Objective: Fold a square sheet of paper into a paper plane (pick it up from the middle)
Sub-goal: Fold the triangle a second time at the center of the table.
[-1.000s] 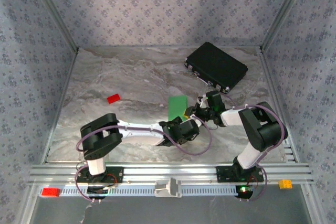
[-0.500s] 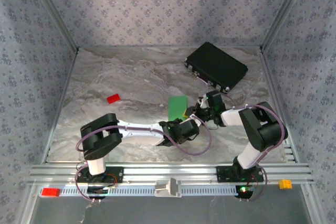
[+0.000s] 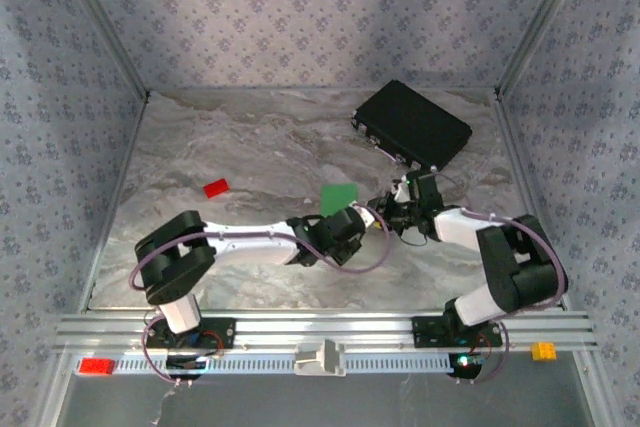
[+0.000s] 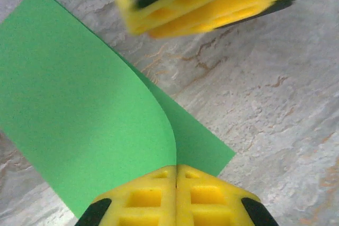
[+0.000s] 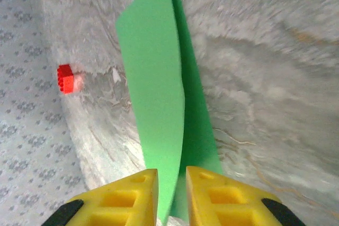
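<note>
The square sheet of paper (image 3: 338, 197) is bright green and bent over on itself, one half curling above the other. In the left wrist view the paper (image 4: 79, 104) runs out from between my left gripper (image 4: 176, 170), which is shut on its near edge. In the top view my left gripper (image 3: 352, 219) sits just below the sheet. My right gripper (image 3: 378, 213) comes in from the right. In the right wrist view its jaws (image 5: 171, 175) stand slightly apart with the raised paper (image 5: 156, 104) edge running between them. Its yellow fingers (image 4: 201, 3) also show in the left wrist view.
A black rectangular case (image 3: 412, 127) lies at the back right, close behind the right arm. A small red block (image 3: 215, 188) sits on the marble table (image 3: 220, 137) to the left, and that block (image 5: 65, 78) also appears in the right wrist view. Patterned walls close in three sides.
The left arm has barely moved and its gripper closed on the paper. The right arm shifted right. The sheet now looks shorter and curled up instead of lying as a long strip.
</note>
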Controlling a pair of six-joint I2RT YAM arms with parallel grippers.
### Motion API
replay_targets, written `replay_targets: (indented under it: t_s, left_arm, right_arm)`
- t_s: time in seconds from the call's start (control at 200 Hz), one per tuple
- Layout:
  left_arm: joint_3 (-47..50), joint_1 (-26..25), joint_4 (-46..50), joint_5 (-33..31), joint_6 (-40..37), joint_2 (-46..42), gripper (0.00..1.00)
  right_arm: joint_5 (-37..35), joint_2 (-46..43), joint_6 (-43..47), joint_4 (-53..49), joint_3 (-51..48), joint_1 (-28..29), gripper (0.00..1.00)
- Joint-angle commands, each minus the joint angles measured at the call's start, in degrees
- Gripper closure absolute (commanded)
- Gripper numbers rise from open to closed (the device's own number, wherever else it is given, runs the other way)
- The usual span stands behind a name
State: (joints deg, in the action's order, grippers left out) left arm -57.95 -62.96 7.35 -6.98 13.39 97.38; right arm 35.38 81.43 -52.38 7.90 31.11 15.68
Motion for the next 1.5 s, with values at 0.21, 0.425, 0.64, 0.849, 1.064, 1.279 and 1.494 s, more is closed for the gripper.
replay_targets:
  t_s: [0.21, 0.425, 0.64, 0.849, 1.064, 1.279, 1.494]
  left_arm:
    - [-0.3, 7.0, -6.4, 27.0, 9.7, 0.4, 1.00]
    - [0.8, 8.4, -7.2, 27.1, 12.4, 0.2, 1.00]
    - [1.1, 8.8, -7.0, 26.6, 13.2, 0.3, 1.00]
    - [1.0, 8.8, -6.1, 25.5, 13.1, 0.7, 1.00]
    - [0.6, 8.8, -5.1, 25.0, 13.0, 1.3, 1.00]
    - [0.0, 8.8, -3.9, 24.2, 12.7, 1.6, 1.00]
    - [0.2, 9.5, -1.3, 20.7, 13.2, 1.6, 1.00]
  right_arm:
    - [-1.0, -4.6, 5.9, -9.7, -0.6, -1.3, 0.79]
    - [-0.6, -2.3, 5.8, -8.2, -0.4, 1.3, 0.83]
    - [-1.9, -0.9, 4.7, -6.6, -0.8, 4.0, 0.88]
    - [-2.5, 0.1, 4.1, -5.7, -0.8, 5.6, 0.92]
    - [-2.8, 0.8, 2.9, -4.0, -1.1, 6.5, 0.94]
    - [-1.5, 3.0, 1.0, -0.5, -1.1, 7.8, 0.94]
    - [-2.1, 4.4, 0.3, 0.7, -1.5, 8.7, 0.94]
